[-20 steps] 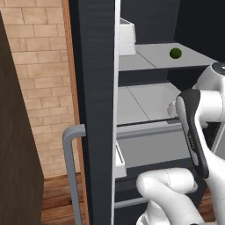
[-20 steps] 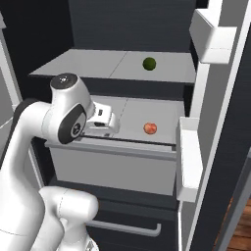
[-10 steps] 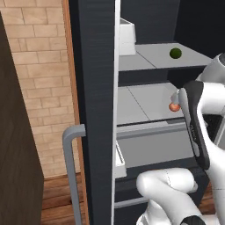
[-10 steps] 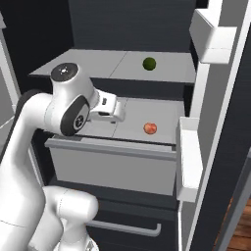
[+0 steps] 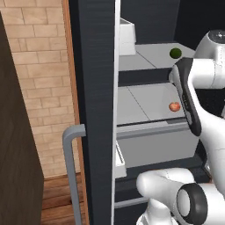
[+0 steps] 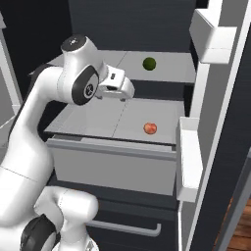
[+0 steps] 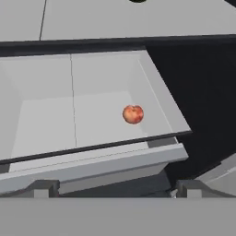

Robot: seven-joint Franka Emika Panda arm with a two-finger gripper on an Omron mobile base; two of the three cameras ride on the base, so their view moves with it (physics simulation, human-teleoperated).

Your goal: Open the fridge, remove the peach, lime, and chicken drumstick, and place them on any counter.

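**Peach on the lower fridge shelf, hand spread above it**

Gripper point(image 7: 115, 189) nearest to the hand camera: two small dark blocky finger tips at the bottom of the hand view, set far apart with nothing between them. Jaws spread wide, empty. In the right base view the white boxy hand point(image 6: 115, 86) hangs over the lower shelf, on the end of a smooth, glossy white arm with dark round joints.

Just beyond the tips, a pale grey matte drawer front, straight-edged, with a thin dark lip above it. Behind that, the lower shelf point(image 6: 98, 120): flat, pale grey, split by a fine seam, with sloping side walls as seen from the hand.

Peach point(image 7: 133, 114) sits on this shelf, right of the seam, near the front edge. Small, round, orange-red with a lighter blush, slightly glossy. It lies apart from the hand, untouched.

Farther back and higher, the upper shelf point(image 6: 171, 68), same flat grey finish. Lime point(image 6: 149, 63) rests on it, a smooth dark green ball.

Fridge point(image 5: 94, 88) body dark navy-black, faintly ribbed on the open door's edge; a long grey rounded bar handle point(image 5: 70, 167) curves off it. White boxy door bins point(image 6: 211, 34) on the right door. Beige brick wall point(image 5: 39, 79) beyond, at left.
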